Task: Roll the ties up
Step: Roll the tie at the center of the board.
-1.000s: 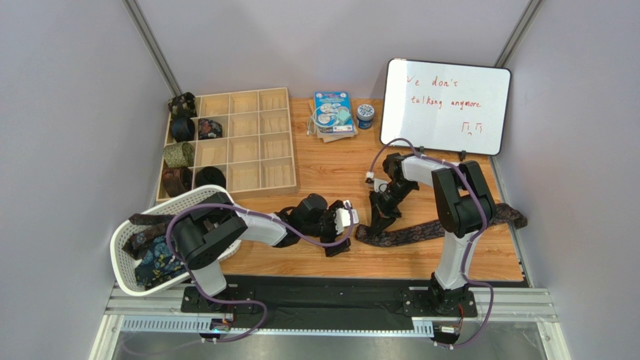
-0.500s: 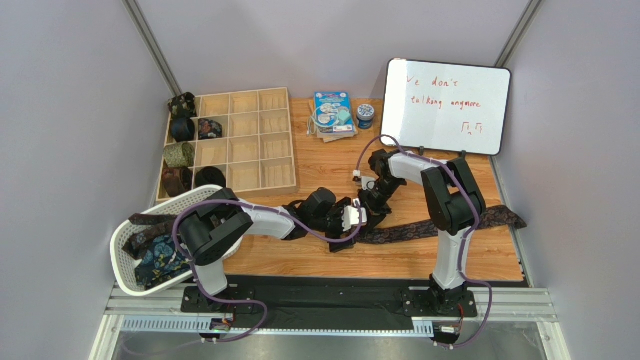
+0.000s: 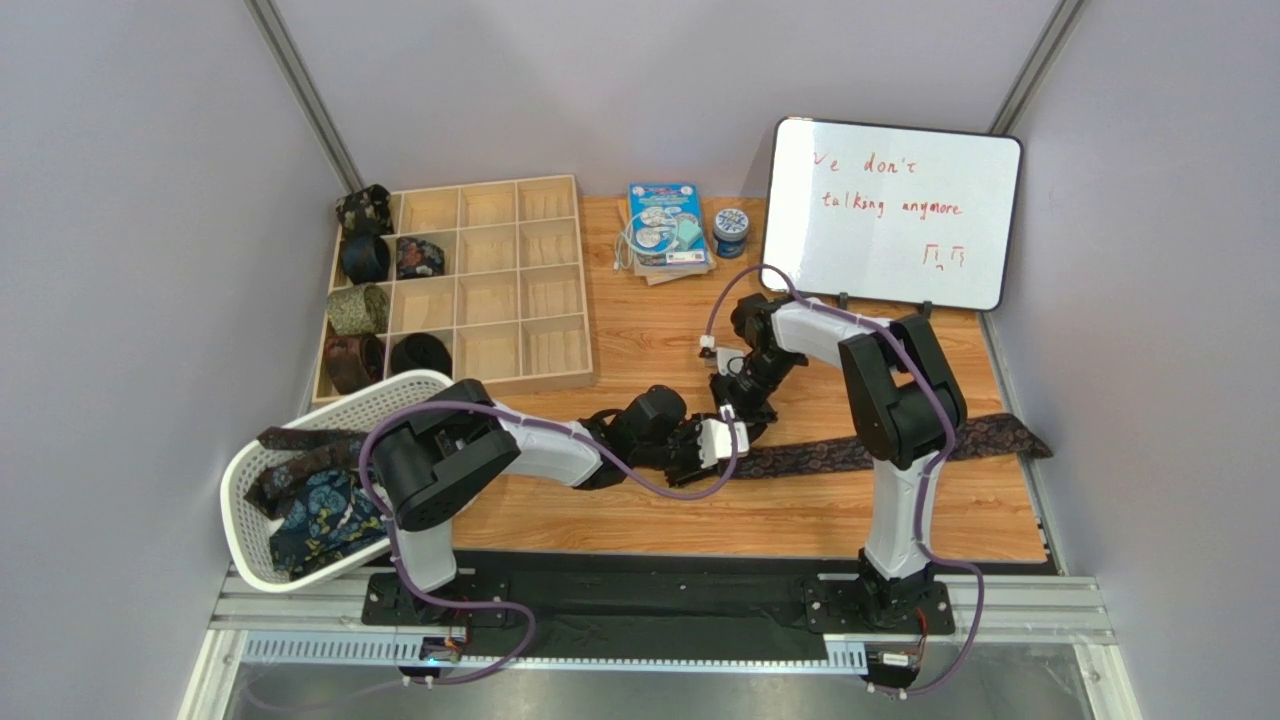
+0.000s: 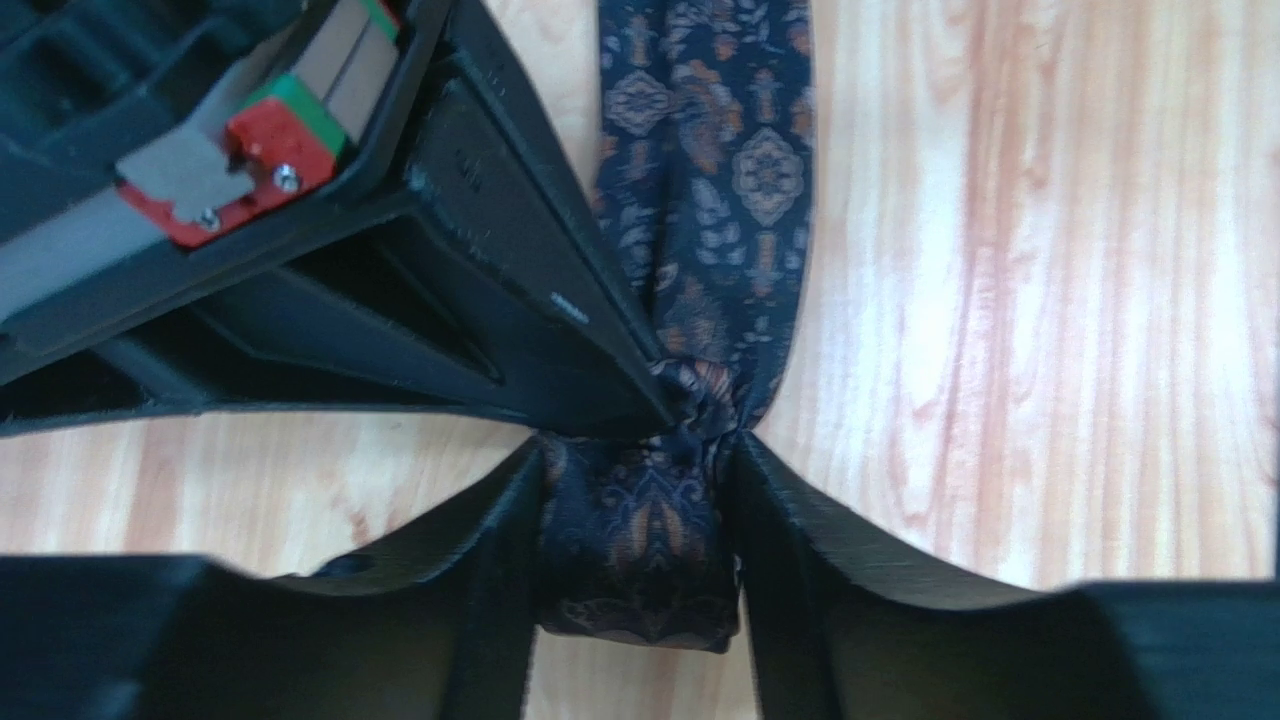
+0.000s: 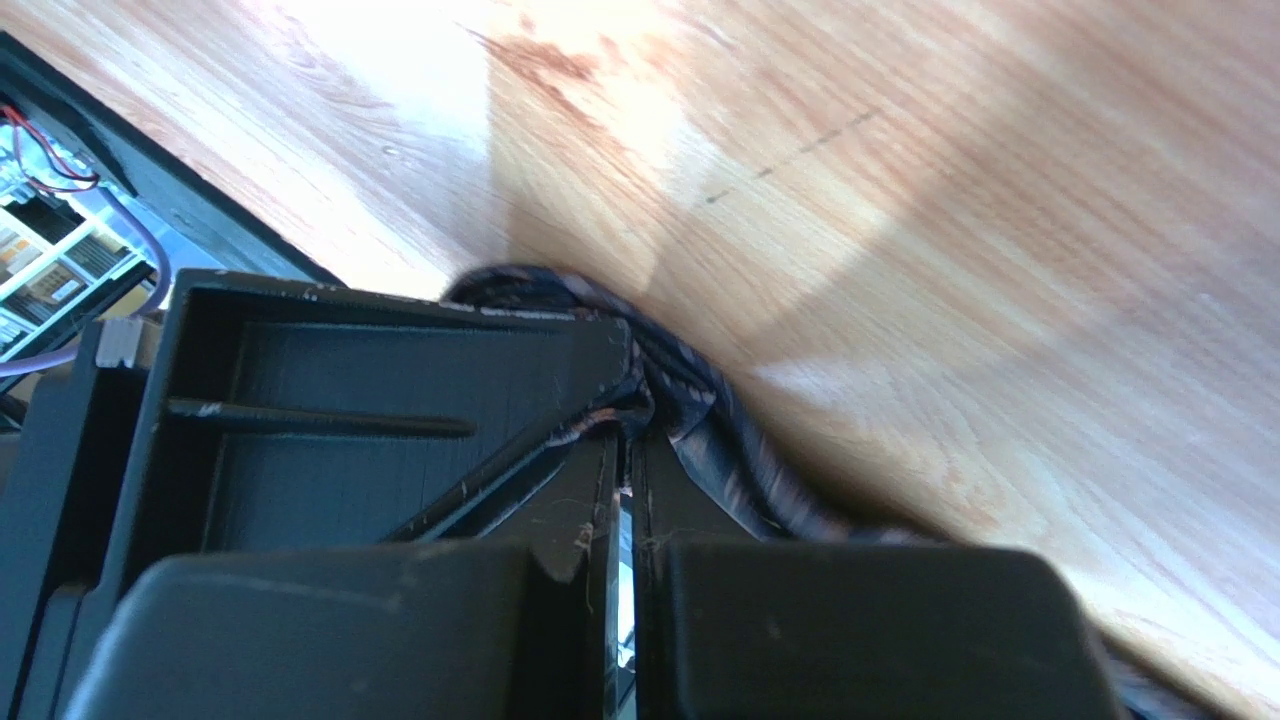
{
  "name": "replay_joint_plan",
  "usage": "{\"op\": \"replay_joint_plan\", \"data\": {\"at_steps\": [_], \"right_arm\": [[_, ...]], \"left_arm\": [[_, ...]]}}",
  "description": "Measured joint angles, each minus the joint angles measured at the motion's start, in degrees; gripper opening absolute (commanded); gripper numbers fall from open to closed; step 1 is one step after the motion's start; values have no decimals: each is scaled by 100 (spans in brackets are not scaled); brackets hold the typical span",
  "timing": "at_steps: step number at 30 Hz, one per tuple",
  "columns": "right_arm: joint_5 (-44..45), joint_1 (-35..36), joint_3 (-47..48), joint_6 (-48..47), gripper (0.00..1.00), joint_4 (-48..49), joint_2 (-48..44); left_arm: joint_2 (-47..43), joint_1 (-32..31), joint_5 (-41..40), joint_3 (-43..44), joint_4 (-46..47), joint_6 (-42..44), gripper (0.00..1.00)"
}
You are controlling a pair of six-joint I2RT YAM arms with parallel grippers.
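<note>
A long dark navy-and-brown patterned tie (image 3: 887,447) lies across the wooden table, its right end near the table's right edge. In the left wrist view its folded left end (image 4: 639,555) sits between the fingers of my left gripper (image 4: 636,450), which press on both sides of it. My right gripper (image 3: 736,408) comes down from behind and is shut, pinching the same tie just above that fold. In the right wrist view the fabric (image 5: 721,435) bunches at the tips of the right gripper (image 5: 628,428). The two grippers almost touch.
A wooden compartment tray (image 3: 496,285) at the back left holds several rolled ties (image 3: 361,311) in its left columns. A white mesh basket (image 3: 248,503) with loose ties hangs at the front left. A whiteboard (image 3: 891,210), a booklet (image 3: 669,225) and a small tin (image 3: 732,228) stand at the back.
My left gripper has slid right to the tie's end and closed on it. The right gripper has shifted left and back with the tie, which now lies straighter.
</note>
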Motion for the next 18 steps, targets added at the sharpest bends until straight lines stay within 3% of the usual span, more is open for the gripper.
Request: {"op": "replay_joint_plan", "data": {"at_steps": [5,10,18], "right_arm": [[-149,24,184,24,0,-42,0],[-214,52,214,46,0,-42,0],[68,46,267,70,0,15,203]], "left_arm": [[-240,0,-431,-249,-39,70,37],[-332,-13,-649,-302,-129,50,38],[-374,35,-758,-304,-146,11,69]]}}
